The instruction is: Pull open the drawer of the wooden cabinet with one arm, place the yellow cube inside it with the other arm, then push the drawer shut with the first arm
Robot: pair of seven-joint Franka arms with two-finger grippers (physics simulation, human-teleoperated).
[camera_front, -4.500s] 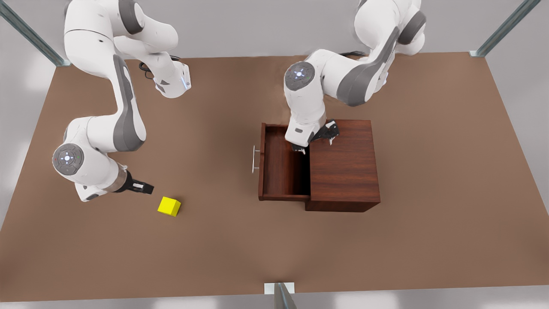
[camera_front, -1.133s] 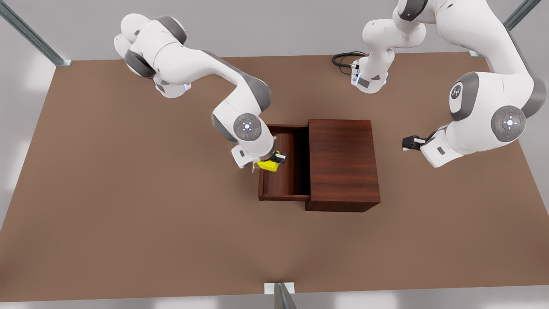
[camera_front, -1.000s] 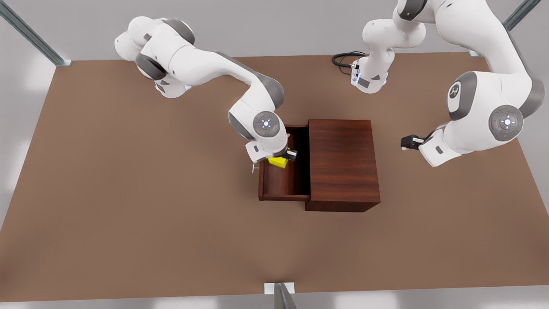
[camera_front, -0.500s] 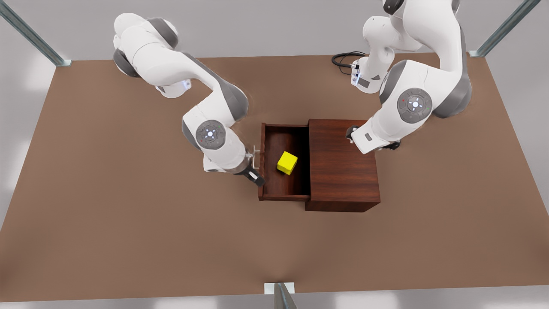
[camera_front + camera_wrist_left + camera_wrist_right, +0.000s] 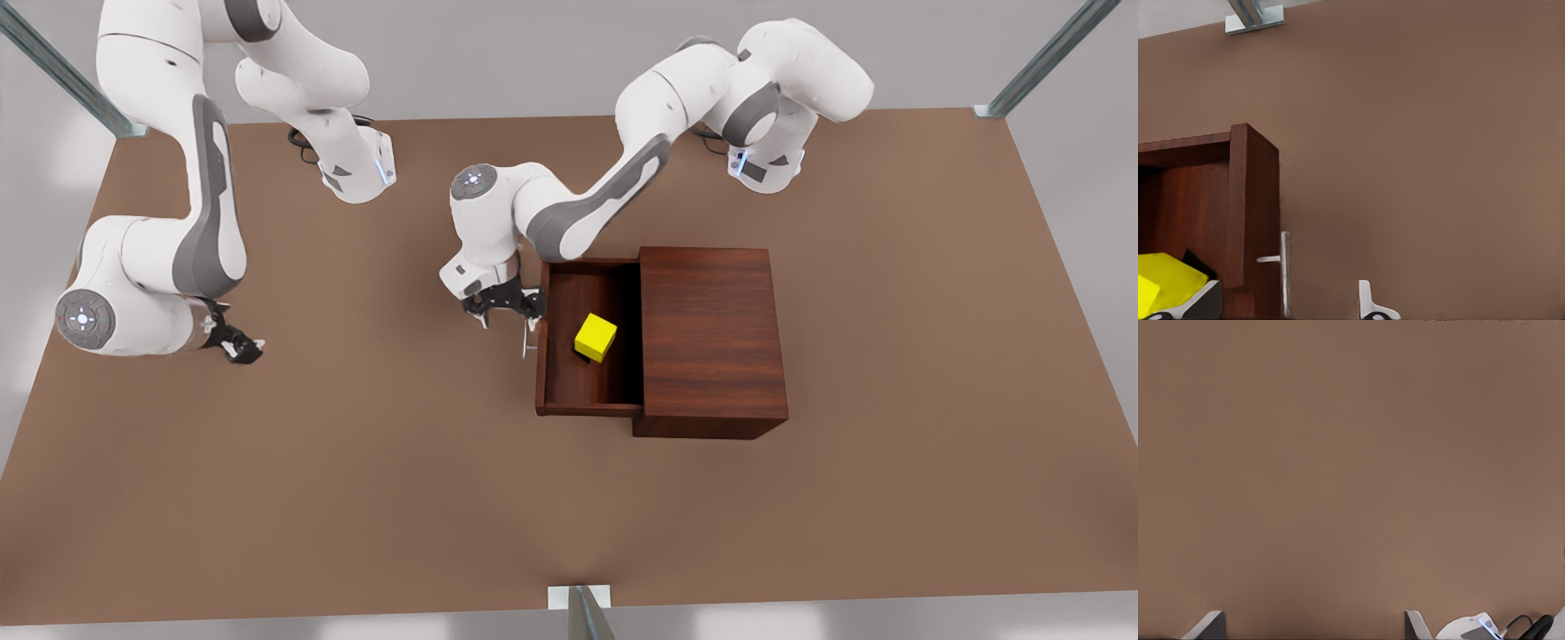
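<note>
**Brown worktop (image 5: 356,498), open drawer (image 5: 578,391), cube (image 5: 596,337) inside**

Brown worktop runs from side to side, with grey walls behind it and metal posts at the corners.

At the front view's left, a white arm bends down low. It has moved back from the drawer. Its black end effector, the right one (image 5: 238,345), hangs just over the bare worktop, well apart from the drawer. In the right wrist view its fingers (image 5: 1207,623) are spread wide, with nothing between them.

Next comes the other white arm. It reaches across from the back of the worktop, at the front view's right. Its end effector, the left one (image 5: 507,307), is just beside the front of the drawer, near the thin silver handle (image 5: 527,336). In the left wrist view its fingers (image 5: 1368,303) are spread wide too, and the handle (image 5: 1284,273) shows between them. I cannot tell if they touch it.

The drawer is pulled out toward the front view's left. The yellow cube sits on the drawer floor, near the cabinet's dark opening. Nothing holds it.

The cabinet (image 5: 711,338) stands at the drawer's right in the front view. Its top is flat and bare.
</note>
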